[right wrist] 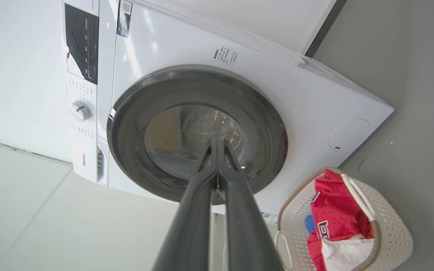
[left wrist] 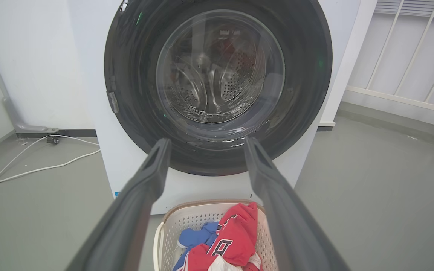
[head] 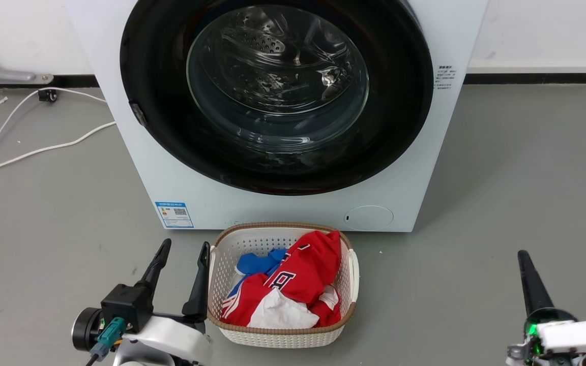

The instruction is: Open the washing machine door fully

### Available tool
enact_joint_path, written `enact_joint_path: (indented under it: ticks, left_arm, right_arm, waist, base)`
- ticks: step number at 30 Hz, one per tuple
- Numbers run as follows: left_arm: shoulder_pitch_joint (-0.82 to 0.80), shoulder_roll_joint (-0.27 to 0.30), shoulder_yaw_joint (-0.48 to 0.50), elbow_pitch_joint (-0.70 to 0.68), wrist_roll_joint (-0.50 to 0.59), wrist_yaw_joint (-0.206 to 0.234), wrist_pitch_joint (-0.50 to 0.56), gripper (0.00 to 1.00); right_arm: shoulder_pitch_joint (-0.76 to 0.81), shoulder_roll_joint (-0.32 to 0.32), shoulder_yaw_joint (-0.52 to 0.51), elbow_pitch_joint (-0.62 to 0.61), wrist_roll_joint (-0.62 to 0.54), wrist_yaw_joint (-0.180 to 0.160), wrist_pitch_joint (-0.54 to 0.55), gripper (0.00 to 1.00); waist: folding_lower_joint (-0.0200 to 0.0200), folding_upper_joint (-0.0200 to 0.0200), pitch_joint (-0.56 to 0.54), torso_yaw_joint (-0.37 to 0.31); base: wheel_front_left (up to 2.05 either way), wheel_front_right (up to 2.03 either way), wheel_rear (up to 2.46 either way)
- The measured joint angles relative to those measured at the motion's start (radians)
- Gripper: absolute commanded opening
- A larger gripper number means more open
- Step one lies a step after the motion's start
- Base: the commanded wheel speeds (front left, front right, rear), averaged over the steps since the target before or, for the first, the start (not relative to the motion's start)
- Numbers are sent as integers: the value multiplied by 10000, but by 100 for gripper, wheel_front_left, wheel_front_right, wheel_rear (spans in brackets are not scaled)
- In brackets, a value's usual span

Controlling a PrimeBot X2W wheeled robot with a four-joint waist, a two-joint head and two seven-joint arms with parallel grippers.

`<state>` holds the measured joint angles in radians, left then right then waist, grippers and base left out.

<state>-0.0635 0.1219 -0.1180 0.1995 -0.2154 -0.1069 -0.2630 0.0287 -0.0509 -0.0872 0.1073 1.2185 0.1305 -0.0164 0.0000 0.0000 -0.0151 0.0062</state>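
The white washing machine (head: 283,208) stands straight ahead on the grey floor. Its round black washing machine door (head: 400,117) with the clear glass bowl lies flat against the front, shut; the steel drum shows through the glass. A small latch tab sits at the door's left edge. My left gripper (head: 184,247) is open at the lower left, well short of the machine, fingertips (left wrist: 162,145) apart and empty, with the door (left wrist: 126,75) ahead. My right gripper (head: 523,255) is at the lower right, fingers (right wrist: 219,145) pressed together, holding nothing, pointing toward the door (right wrist: 266,124).
A white laundry basket (head: 283,335) with red, blue and white clothes sits on the floor just in front of the machine, between my arms. White cables (head: 28,152) trail over the floor at the left. A white railing (left wrist: 409,56) stands to the right of the machine.
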Motion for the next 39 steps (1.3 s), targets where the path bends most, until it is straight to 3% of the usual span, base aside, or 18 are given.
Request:
enact_joint_path:
  ticks: [5, 10, 14, 19, 26, 27, 30, 34, 39]
  left_arm:
    - [0, -31, -6, -59, 12, 0, 0, 100]
    - [-52, -44, 29, -226, 67, 17, 0, 100]
    - [-361, -63, 35, -420, 86, 13, 0, 100]
    - [-883, -75, 12, -656, 104, -35, 0, 100]
    - [-1467, -102, 50, -1074, 182, -73, 0, 100]
    - [-1589, -115, 48, -1197, 209, -75, 0, 100]
    - [-1752, -125, 33, -1398, 278, -81, 0, 100]
    - [-1955, -148, 40, -1605, 351, -90, 0, 100]
    - [-2184, -199, 33, -1795, 382, -132, 0, 100]
  right_arm:
    - [-348, 0, -360, 236, 3400, 0, 151, 0]
    - [-1080, -188, -970, 742, 5325, 0, 437, 0]
    - [-2117, -1335, -1108, 1557, 6268, 0, 458, 0]
    - [-3847, -2832, -506, 2796, 7145, 0, 382, 0]
    - [-6587, -4677, 1465, 4533, 8293, 0, 895, 0]
    - [-7402, -5147, 2270, 4932, 8496, 2, 1306, 0]
    - [-8726, -5703, 3342, 5536, 8705, 0, 1615, 0]
    - [-10572, -6055, 4911, 6357, 8865, 0, 2163, 0]
    - [-12754, -6002, 6757, 7380, 8836, 0, 2872, 0]
  waist:
    - [0, 0, 70, -34]
    - [0, 0, 310, -73]
    - [0, 0, 696, -58]
    - [0, 0, 1392, 42]
    - [1, 0, 2435, 262]
    - [1, 0, 2711, 330]
    - [0, 0, 3110, 419]
    - [1, 0, 3613, 509]
    - [1, 0, 4152, 587]
  base:
    - [0, 0, 0]
    - [0, 0, 0]
    - [0, 0, 0]
    - [0, 0, 0]
    - [0, 0, 0]
    - [0, 0, 0]
    - [0, 0, 0]
    - [0, 0, 0]
    - [0, 0, 0]
